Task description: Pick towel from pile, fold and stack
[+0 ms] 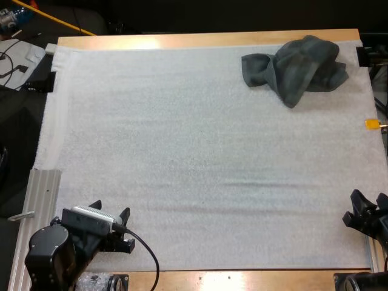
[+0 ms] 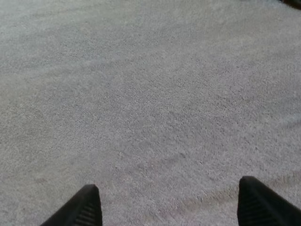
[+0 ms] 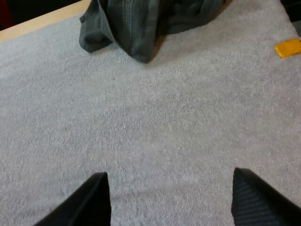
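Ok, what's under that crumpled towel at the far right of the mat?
The crumpled towel lies on the white mat, its far edge at the bare strip of the wooden table. Its folds cover whatever is beneath, so a second towel cannot be ruled out.

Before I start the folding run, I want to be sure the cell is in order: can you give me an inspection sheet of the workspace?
Surface: white mat lying flat on the wooden table.
Job's things: one crumpled towel, dark grey-green, at the mat's far right corner, untouched.
Clutter: a small yellow-orange piece at the mat's right edge.
Grippers: left gripper open over bare mat at the near left; right gripper open at the near right, facing the towel and well apart from it.
Cables: yellow cable and dark cords off the table, beyond its far left corner.
Surroundings: metal rail along the table's left side.
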Controlling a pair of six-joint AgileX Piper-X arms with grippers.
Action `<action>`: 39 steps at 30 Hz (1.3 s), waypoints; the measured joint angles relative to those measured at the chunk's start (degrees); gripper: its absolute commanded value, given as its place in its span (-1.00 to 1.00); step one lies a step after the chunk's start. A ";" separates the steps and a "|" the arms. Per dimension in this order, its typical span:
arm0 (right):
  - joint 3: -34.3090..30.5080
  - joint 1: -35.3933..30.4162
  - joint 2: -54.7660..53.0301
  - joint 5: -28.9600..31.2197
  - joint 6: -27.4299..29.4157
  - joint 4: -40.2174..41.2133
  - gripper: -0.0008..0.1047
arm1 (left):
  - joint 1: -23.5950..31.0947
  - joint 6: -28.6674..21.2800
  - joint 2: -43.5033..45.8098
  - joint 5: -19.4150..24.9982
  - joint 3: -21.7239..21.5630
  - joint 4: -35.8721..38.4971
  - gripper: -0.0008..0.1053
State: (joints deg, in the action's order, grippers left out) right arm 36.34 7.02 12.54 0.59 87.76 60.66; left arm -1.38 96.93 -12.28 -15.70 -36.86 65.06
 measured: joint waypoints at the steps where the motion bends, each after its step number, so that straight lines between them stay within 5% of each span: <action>1: 0.00 0.00 0.00 0.00 0.00 0.00 0.05 | 0.00 0.00 0.00 0.00 0.00 0.00 0.14; 12: 3.65 0.00 2.14 -2.40 0.00 0.00 0.04 | -0.13 0.18 -0.70 -3.93 -1.04 -0.18 0.14; 28: 18.04 0.00 19.52 -18.93 1.34 -0.35 0.04 | -11.24 0.81 -15.06 -10.09 -12.36 -5.00 0.15; 39: 16.96 0.00 29.84 -17.38 -2.72 -10.84 0.03 | -13.71 1.88 -17.29 -10.19 -11.39 -9.15 0.16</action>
State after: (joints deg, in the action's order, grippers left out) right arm 53.30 7.02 42.38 -16.79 85.04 49.82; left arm -15.09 98.81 -29.58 -25.89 -48.25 55.91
